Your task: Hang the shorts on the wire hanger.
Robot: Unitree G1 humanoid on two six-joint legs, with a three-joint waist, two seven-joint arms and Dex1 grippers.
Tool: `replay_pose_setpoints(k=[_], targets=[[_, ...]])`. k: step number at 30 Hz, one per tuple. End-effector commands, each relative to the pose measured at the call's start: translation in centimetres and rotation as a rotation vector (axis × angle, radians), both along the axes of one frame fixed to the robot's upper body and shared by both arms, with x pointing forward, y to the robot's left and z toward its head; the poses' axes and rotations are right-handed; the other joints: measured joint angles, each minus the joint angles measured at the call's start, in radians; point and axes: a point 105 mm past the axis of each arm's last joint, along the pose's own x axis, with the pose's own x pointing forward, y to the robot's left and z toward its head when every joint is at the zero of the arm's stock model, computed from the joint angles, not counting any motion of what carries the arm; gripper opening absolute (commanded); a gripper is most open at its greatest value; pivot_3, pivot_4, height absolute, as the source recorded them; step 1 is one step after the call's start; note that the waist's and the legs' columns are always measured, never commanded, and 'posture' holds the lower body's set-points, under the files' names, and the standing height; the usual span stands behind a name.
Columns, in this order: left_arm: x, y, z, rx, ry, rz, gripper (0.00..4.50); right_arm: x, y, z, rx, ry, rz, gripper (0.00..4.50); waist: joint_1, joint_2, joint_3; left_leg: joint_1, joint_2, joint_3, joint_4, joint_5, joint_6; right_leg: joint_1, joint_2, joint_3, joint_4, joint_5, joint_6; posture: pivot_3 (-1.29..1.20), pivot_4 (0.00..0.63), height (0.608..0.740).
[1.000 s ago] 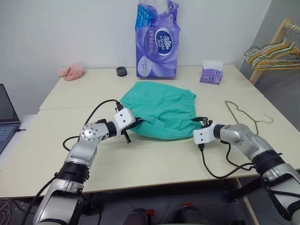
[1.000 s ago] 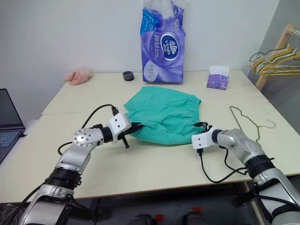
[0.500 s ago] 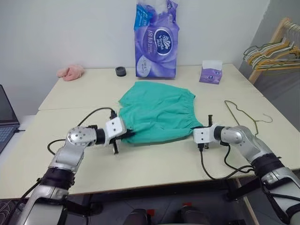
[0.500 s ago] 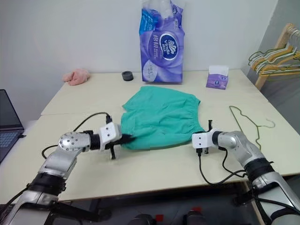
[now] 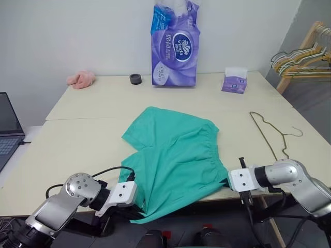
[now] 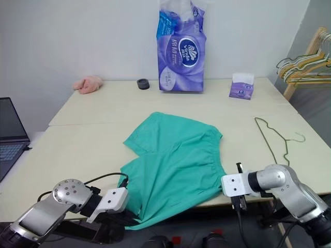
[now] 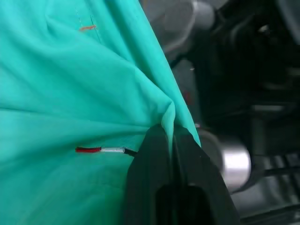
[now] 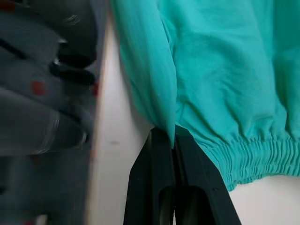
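Table (image 5: 77, 139) carries the shorts (image 5: 176, 155), which lie spread near its front, one lower corner hanging over the front edge; teal fabric looks light, limp and creasing freely, so I judge it will sag wherever unsupported; best hold is the gathered waistband or a side seam, taken at two spread points; wire hanger (image 5: 266, 132) lies flat on the table, well apart toward my right side, thin and probably springy; my left gripper (image 7: 169, 133) is pinched tight on a fold at the overhanging corner; my right gripper (image 8: 171, 136) is clamped on a fold beside the waistband.
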Motion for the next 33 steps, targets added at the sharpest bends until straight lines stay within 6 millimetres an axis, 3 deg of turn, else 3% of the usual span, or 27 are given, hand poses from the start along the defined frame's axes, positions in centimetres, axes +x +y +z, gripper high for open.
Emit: replay_pose_setpoints(k=[1, 6, 8, 16, 20, 22, 28, 30, 33], targets=[[-0.2, 0.3, 0.5, 0.024, 0.006, -0.005, 0.0, -0.3, -0.3, 1.3, -0.011, 0.009, -0.016, 0.03, 0.0, 0.0, 0.0, 0.0, 0.0, 0.0, 0.0, 0.0, 0.0, 0.0, 0.0, 0.0, 0.0, 0.0, 0.0, -0.01, 0.026, 0.74], [0.5, -0.1, 0.5, 0.014, 0.024, 0.05, 0.0, -0.5, 0.8, 1.1, 0.011, 0.04, -0.03, 0.03, 0.0, 0.0, 0.001, 0.0, 0.0, 0.0, 0.0, 0.0, 0.0, 0.0, 0.0, 0.0, 0.0, 0.0, 0.0, 0.0, 0.029, 0.74], [0.7, -0.1, 0.5, 0.017, 0.028, 0.065, 0.46, -1.1, 0.8, 1.1, -0.006, 0.083, -0.014, 0.43, 0.0, 0.0, 0.001, 0.0, 0.0, 0.0, 0.0, 0.0, 0.0, 0.0, 0.0, 0.0, 0.0, 0.0, 0.0, 0.0, 0.029, 0.74], [0.2, -0.3, 1.5, -0.007, 0.055, 0.067, 2.74, -1.8, 0.5, 3.3, 0.003, 0.126, -0.003, 3.03, 0.0, 0.0, 0.001, 0.0, 0.0, 0.0, 0.0, 0.0, 0.0, 0.0, 0.0, 0.0, 0.0, 0.0, 0.0, 0.01, 0.027, 0.74], [3.1, -3.1, 3.6, -0.213, -0.054, 0.194, 3.95, 0.2, 0.0, 6.0, 0.133, 0.068, -0.145, 4.4, 0.006, 0.0, 0.002, 0.0, 0.0, 0.0, 0.0, 0.0, 0.0, 0.0, -0.001, 0.0, 0.0, 0.0, 0.0, 0.02, 0.029, 0.74], [5.5, -4.7, 4.8, -0.322, -0.153, 0.301, 4.46, 2.0, -1.1, 7.7, 0.229, 0.022, -0.289, 4.5, 0.013, -0.001, 0.002, -0.001, 0.0, -0.001, 0.002, 0.0, 0.0, 0.001, -0.001, -0.001, -0.001, 0.001, 0.001, 0.02, 0.031, 0.74], [8.9, -6.7, 7.1, -0.457, -0.303, 0.48, 4.46, 4.2, -4.6, 9.6, 0.408, -0.062, -0.606, 4.5, 0.023, -0.003, 0.001, -0.001, 0.0, 0.0, 0.001, 0.0, 0.0, 0.0, -0.001, 0.001, -0.001, 0.004, -0.003, 0.01, 0.039, 0.74], [10.6, -7.4, 8.5, -0.488, -0.423, 0.522, 4.46, 6.6, -8.5, 9.3, 0.459, -0.19, -0.889, 4.5, 0.026, -0.004, 0.001, -0.001, 0.0, -0.001, 0.001, 0.0, 0.0, 0.0, -0.001, 0.001, 0.0, 0.004, -0.003, 0.01, 0.039, 0.74], [11.9, -8.5, 9.8, -0.502, -0.528, 0.521, 4.46, 8.3, -13.5, 7.7, 0.452, -0.28, -1.227, 4.5, 0.03, -0.004, 0.001, -0.002, -0.001, 0.0, 0.003, 0.0, -0.001, 0.0, -0.001, 0.001, 0.0, 0.005, -0.003, -0.01, 0.043, 0.74]])
